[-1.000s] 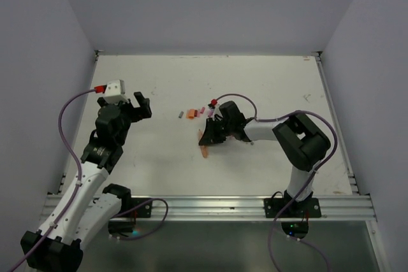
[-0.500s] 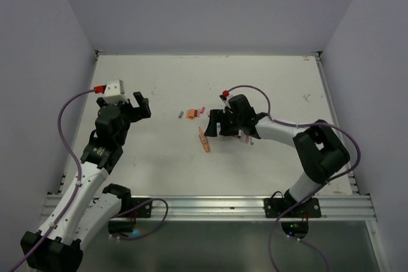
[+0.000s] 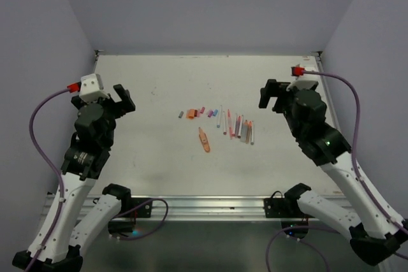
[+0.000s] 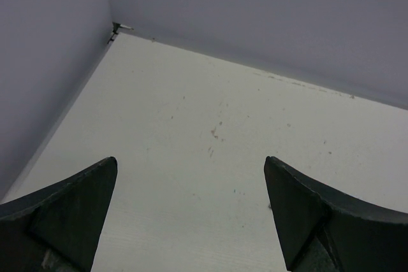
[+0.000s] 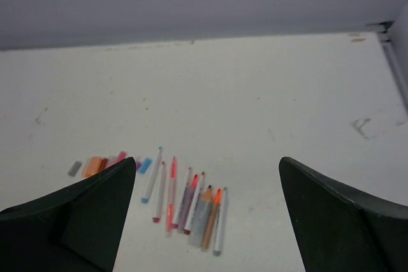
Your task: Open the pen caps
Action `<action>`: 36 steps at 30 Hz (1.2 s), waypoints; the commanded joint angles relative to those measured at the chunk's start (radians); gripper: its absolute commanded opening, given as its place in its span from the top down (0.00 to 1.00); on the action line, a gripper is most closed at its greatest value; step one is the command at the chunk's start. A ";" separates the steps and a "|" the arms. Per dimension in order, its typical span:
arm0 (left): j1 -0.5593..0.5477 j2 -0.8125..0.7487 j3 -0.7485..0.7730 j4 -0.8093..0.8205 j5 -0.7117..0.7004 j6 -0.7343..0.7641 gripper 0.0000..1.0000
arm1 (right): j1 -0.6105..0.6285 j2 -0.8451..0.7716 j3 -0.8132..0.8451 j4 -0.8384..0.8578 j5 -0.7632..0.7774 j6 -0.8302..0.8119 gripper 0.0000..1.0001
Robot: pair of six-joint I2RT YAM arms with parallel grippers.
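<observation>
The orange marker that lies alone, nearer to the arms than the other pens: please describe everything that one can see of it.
The orange marker is short and thick, and it looks like plastic. It lies flat on the white table, slightly slanted, with its far end a little to the left. It is apart from the row of pens and touches only the table. It is too small to tell whether it is capped. Only the top view shows it.
</observation>
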 commanded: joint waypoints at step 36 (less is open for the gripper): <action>-0.002 -0.212 0.088 -0.108 -0.155 0.017 0.00 | 0.001 -0.629 -0.178 0.009 0.273 -0.309 0.01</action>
